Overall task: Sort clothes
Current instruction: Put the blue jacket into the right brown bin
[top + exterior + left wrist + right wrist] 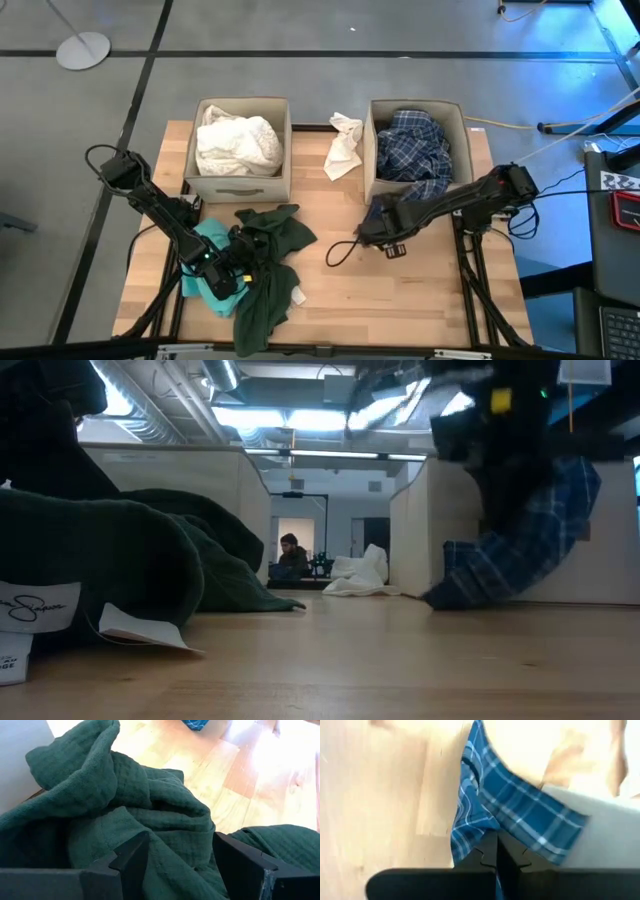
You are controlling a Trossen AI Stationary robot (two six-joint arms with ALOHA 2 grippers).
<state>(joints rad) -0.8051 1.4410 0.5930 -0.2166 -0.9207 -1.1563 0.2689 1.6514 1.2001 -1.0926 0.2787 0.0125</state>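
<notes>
A: What is in the two beige fabric boxes?

B: The left beige fabric box (240,178) holds a heap of crumpled white garments (236,143). The right beige fabric box (462,128) holds a blue plaid shirt (412,150), part of which spills over the front wall down to the table.

A: And on the light wooden table (420,290)?

B: A rumpled dark green garment (268,262) lies in front of the left box, partly over a teal garment (207,268). A small cream cloth (344,146) lies between the boxes.

A: The arms?

B: The left gripper (175,865) stands with its fingers spread, the green fabric bunched between them but not pinched. The right gripper (496,852) is clamped tight on the hanging edge of the plaid shirt, just in front of the right box.

A: The room?

B: A grey floor with dark lines, a round white stand base (82,49), and cables (515,128) at the right. Across the table, ceiling lights glow and a seated person (290,556) shows far off.
</notes>
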